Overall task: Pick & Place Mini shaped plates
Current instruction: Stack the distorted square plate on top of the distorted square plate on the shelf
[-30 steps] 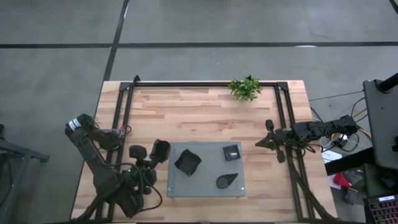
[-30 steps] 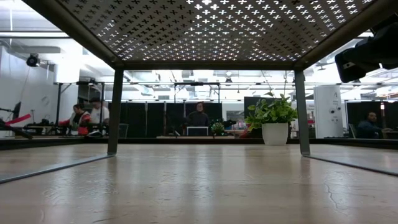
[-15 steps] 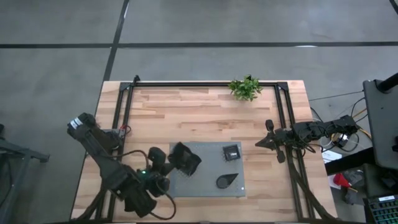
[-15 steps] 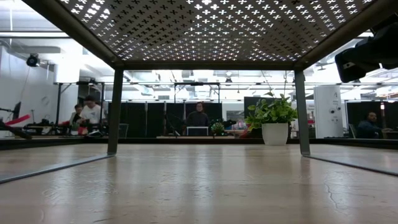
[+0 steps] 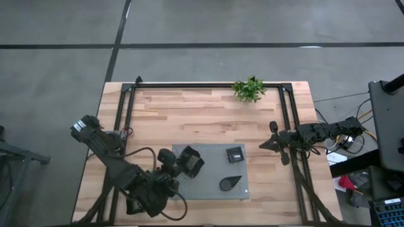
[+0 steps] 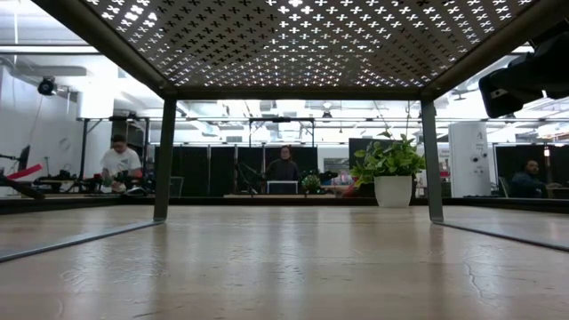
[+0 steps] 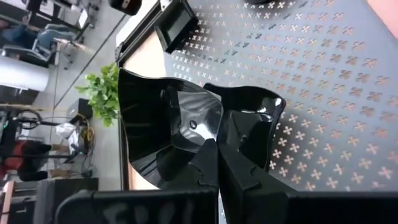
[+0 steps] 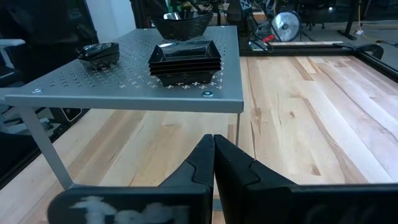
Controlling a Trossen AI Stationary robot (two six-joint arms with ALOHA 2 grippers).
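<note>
Left gripper [image 5: 178,165] sits over the near-left part of the grey perforated shelf [image 5: 214,188], its dark fingers [image 7: 249,180] pressed together on the rim of a larger squarish black plate [image 5: 191,162]; the left wrist view shows that plate [image 7: 171,127] held tilted, with a second glossy black plate [image 7: 252,127] nested just behind it above the cross-patterned metal. Right gripper [image 5: 264,145] waits near the table's right side, just off the shelf's right edge, with its fingers [image 8: 205,165] closed together on nothing. Over on the shelf's far-right part lies a stack of small square plates [image 5: 235,154], seen from the right wrist as several black dishes [image 8: 185,60] piled neatly on one another. A teardrop plate [image 5: 230,183] rests alone toward the shelf's near-right area, apart from the stack. From the right wrist view a deeper black dish [image 8: 182,23] shows beyond the stack, and another small dish [image 8: 99,53] stands off to one side of it. A small green plant [image 5: 249,89] stands at the far edge of the wooden table [image 5: 189,120], well apart from all the plates. Looking level under the shelf, the low view shows people [image 6: 116,164] far off in the room behind
</note>
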